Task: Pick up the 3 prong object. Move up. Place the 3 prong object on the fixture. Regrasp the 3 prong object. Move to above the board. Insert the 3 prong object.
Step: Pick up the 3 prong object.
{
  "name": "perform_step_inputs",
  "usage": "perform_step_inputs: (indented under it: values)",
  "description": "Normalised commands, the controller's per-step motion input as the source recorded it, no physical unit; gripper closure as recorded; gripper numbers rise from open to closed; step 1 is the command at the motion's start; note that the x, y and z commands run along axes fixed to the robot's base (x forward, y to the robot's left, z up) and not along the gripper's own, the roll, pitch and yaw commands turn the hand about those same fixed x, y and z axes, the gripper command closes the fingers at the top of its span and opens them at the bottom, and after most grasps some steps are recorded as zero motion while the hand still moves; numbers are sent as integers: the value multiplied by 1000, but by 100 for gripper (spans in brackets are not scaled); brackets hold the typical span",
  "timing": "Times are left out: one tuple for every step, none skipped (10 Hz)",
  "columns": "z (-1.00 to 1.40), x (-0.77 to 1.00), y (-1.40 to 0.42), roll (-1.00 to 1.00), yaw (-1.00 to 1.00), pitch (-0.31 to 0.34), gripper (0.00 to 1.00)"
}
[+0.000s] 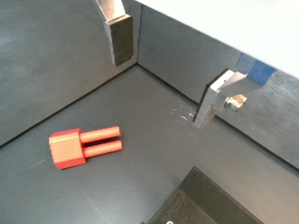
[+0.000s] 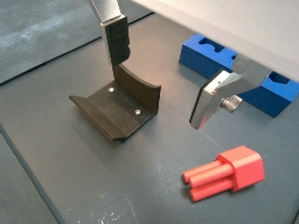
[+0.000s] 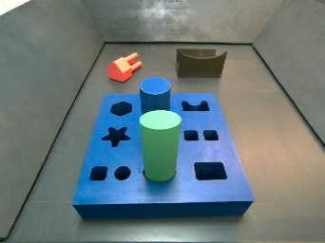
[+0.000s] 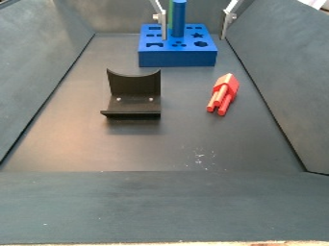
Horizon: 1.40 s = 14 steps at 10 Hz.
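The 3 prong object [image 1: 82, 145] is a small red-orange block lying on its side on the dark floor, also seen as the 3 prong object [image 2: 228, 173], [image 3: 124, 65], [image 4: 225, 93]. The fixture [image 2: 117, 109] is a dark notched block, standing apart from it in both side views [image 3: 200, 62], [image 4: 133, 94]. My gripper [image 1: 163, 93] hangs open above the floor between the two, nothing between its fingers [image 2: 117, 48]. It touches neither piece. The blue board [image 3: 165, 209] with shaped holes lies beyond; one corner of the board [image 2: 205, 57] shows in a wrist view.
A blue cylinder [image 3: 155, 95] and a green cylinder [image 3: 159, 142] stand upright in the board. Grey walls [image 3: 51, 85] enclose the floor on all sides. A silver fingertip [image 4: 232, 8] shows at the upper edge of a side view.
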Motion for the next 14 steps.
perform_step_inputs:
  values:
    - [-29,-206,0,0,-29,0,0]
    - [-157,-206,-91,-17,-71,-3,0]
    - [-197,-211,-183,0,-151,-1,0]
    - [-214,-269,-240,0,-180,-17,0]
    - [-217,-289,-271,0,-223,-49,0]
    - [-220,-220,-317,0,-189,-133,0]
    - [-249,-169,-334,11,-157,-206,0]
    - [-303,-214,-326,17,-183,-207,0]
    - [-346,-291,-317,21,-234,-227,0]
    - [-380,-346,-286,14,-294,-229,0]
    - [-389,-426,-243,9,-331,-241,0]
    - [-389,-509,-134,0,-397,-243,0]
    - [-389,-520,-97,0,-414,-241,0]
    - [-371,-517,-111,0,-411,-234,0]
